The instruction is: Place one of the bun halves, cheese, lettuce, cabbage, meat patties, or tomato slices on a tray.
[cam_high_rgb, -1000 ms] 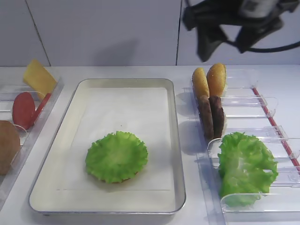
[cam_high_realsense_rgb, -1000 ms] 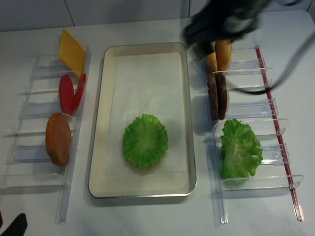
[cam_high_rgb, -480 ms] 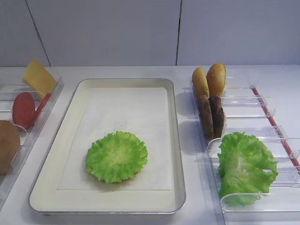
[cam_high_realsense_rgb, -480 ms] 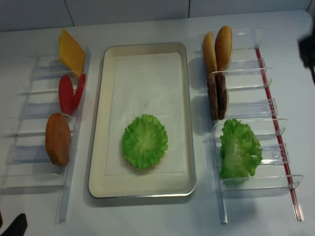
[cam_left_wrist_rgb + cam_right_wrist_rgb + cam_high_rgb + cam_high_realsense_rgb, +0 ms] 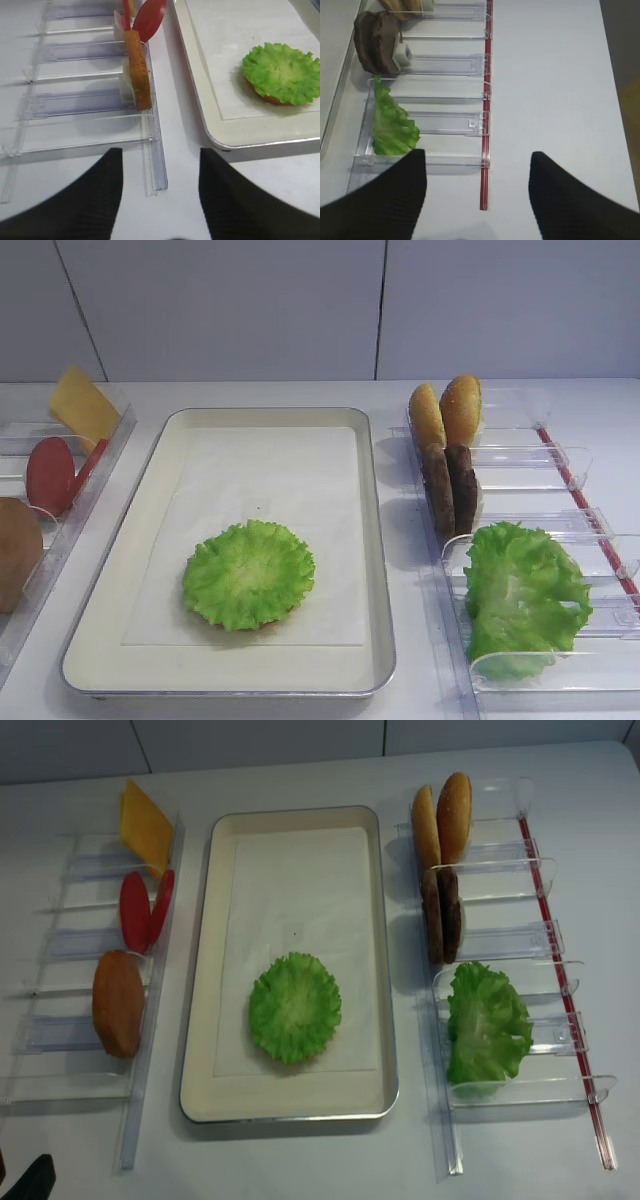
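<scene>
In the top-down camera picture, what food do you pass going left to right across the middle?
Red tomato slices → round green ruffled lettuce leaf on the cream metal tray → dark brown meat patties.

The lettuce (image 5: 295, 1007) lies on the tray (image 5: 290, 816), between two bin racks (image 5: 85, 970).
</scene>
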Robot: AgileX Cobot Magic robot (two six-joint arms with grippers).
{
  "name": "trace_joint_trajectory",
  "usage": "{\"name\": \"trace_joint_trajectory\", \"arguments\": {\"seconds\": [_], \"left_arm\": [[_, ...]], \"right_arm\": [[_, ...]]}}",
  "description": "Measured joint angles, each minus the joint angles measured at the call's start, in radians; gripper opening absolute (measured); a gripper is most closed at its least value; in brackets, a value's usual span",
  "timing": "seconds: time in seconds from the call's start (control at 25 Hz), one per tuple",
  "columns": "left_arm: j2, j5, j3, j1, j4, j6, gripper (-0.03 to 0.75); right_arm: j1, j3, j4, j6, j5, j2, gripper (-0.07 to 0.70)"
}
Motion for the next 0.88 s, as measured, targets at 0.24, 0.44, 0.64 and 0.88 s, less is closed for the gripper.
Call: {"name": "trace_joint_trajectory", "arguments": {"seconds": [0.24,0.44,0.64,0.88], "left_arm": [[0.000,0.000,0.000,0.000,0.000,0.000,0.327],[0.000,0.000,0.000,0.000,0.000,0.000,0.327],[0.000,0.000,0.000,0.000,0.000,0.000,0.327],[0.000,0.000,0.000,0.000,0.000,0.000,0.327]], "right_arm": [[0.000,0.143,-0.061,0.000,0.006,-0.207,0.465],[0.000,0.242,-0.083,0.000,0.008,-0.320,0.459],[0.000,0.274,-0.070,-0.002,-0.028,-0.415,0.456],[-0.107,0.301,-0.034,-0.041,-0.048,-0.461,0.449]]}}
